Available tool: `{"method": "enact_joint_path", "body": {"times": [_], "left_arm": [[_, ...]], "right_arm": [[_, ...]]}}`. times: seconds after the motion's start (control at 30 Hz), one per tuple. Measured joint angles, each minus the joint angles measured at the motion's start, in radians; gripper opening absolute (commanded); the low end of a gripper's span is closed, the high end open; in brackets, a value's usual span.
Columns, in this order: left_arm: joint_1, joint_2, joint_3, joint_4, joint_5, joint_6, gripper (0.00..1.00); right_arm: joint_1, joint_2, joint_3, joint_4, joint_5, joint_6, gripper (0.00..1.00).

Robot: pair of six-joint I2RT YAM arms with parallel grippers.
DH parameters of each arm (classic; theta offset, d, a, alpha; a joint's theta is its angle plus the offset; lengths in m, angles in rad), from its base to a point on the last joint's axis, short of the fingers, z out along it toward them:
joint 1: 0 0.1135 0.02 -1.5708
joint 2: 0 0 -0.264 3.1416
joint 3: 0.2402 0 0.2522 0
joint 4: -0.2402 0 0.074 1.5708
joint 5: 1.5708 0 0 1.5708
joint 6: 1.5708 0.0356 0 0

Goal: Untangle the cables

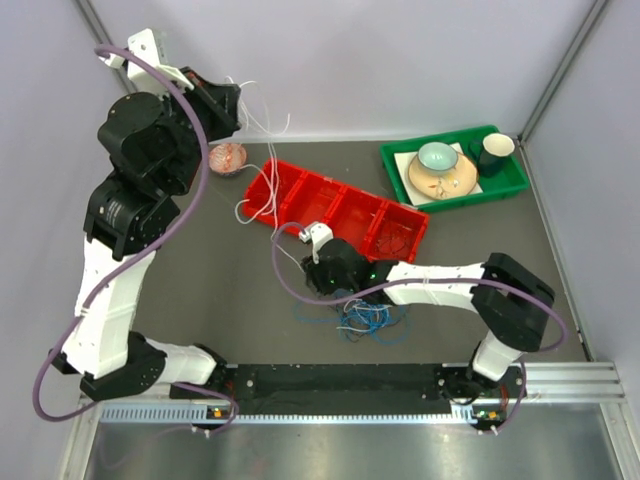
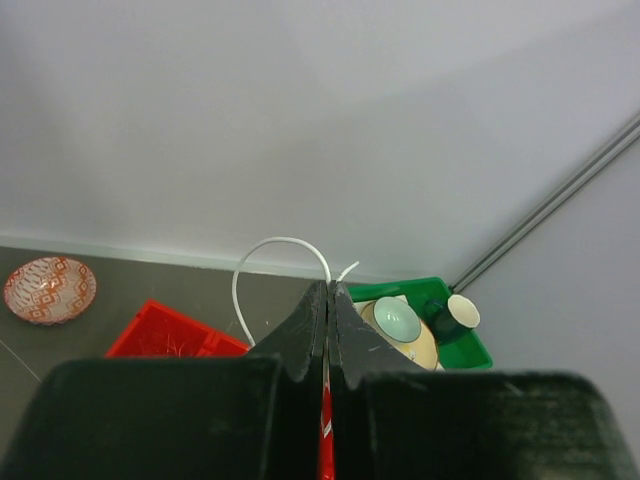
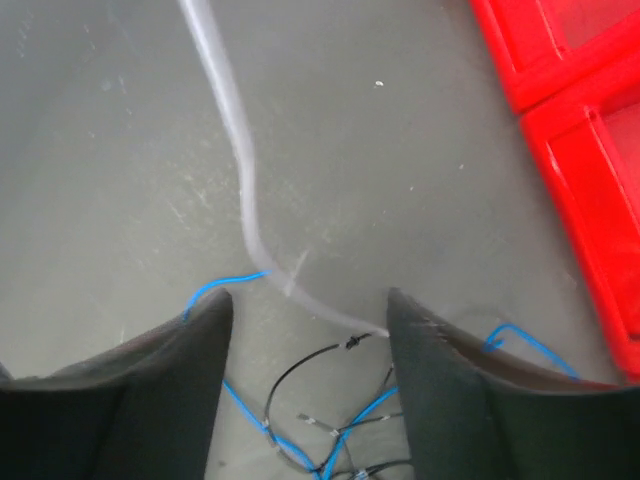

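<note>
High at the back left, my left gripper (image 1: 230, 104) (image 2: 328, 286) is shut on a white cable (image 2: 250, 262) that loops out of its tips. White strands (image 1: 262, 128) hang from it down toward the left end of the red tray (image 1: 345, 208). My right gripper (image 1: 318, 262) (image 3: 310, 305) is open and low over the mat. A blurred white cable (image 3: 238, 150) runs down between its fingers and ends by the right fingertip. Blue and black cables (image 3: 300, 440) lie tangled beneath it. The tangle (image 1: 365, 320) sits on the mat near the front.
The red tray (image 3: 580, 150) has several compartments and lies diagonally mid-table. A green tray (image 1: 500, 185) at the back right holds a plate, a bowl and a dark cup. A small patterned bowl (image 1: 228, 158) (image 2: 48, 288) sits behind the red tray's left end.
</note>
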Motion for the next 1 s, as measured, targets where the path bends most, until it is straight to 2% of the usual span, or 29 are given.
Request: {"method": "enact_joint_path", "body": {"times": [0.13, 0.23, 0.47, 0.57, 0.73, 1.0], "left_arm": [[0.0, -0.009, 0.0, 0.0, -0.001, 0.0, 0.0], [0.0, -0.01, 0.0, 0.0, -0.004, 0.002, 0.0], [0.006, 0.01, -0.043, 0.0, 0.036, 0.019, 0.0], [0.025, 0.055, -0.061, -0.001, 0.074, 0.018, 0.0], [0.083, 0.141, -0.128, -0.003, 0.168, -0.006, 0.0], [0.146, 0.193, -0.293, -0.008, 0.307, -0.059, 0.0]], "right_arm": [[0.0, 0.025, 0.012, 0.01, 0.011, 0.008, 0.0], [-0.003, -0.019, 0.013, 0.003, 0.028, 0.006, 0.0], [-0.023, -0.349, 0.028, -0.018, 0.061, -0.035, 0.0], [-0.052, -0.447, 0.095, -0.011, 0.07, -0.048, 0.0], [-0.136, -0.403, 0.23, 0.036, 0.068, -0.043, 0.0], [-0.225, -0.249, 0.318, 0.055, 0.047, 0.023, 0.0]]}}
